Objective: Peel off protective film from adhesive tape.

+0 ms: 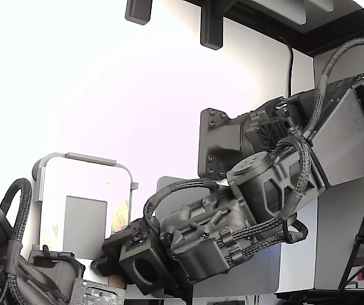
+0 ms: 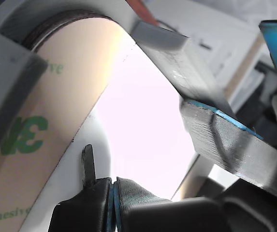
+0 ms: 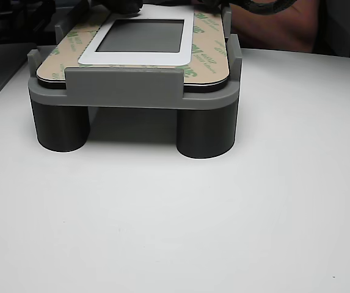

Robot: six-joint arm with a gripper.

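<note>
The protective film [image 3: 206, 46] is a pale-yellow strip with green 3M logos along the border of the white panel [image 3: 138, 58], which lies in a grey fixture [image 3: 126, 85]. In the wrist view the film [image 2: 36, 145] fills the left side and lies flat. The adhesive tape is hidden under it. My gripper [image 2: 112, 189] has its blue-padded jaws pressed together just off the film's edge, over the white panel. I cannot see anything between them. In the exterior view the gripper [image 1: 110, 250] sits at the panel's near right corner, beside the film [image 1: 123, 210].
A grey square patch [image 3: 141, 35] sits in the panel's middle. A second arm [image 1: 16, 267] is at the exterior view's lower left. A grey bar with a blue edge [image 2: 225, 140] stands close beside my gripper. The fixture's raised walls [image 3: 233, 52] border the panel.
</note>
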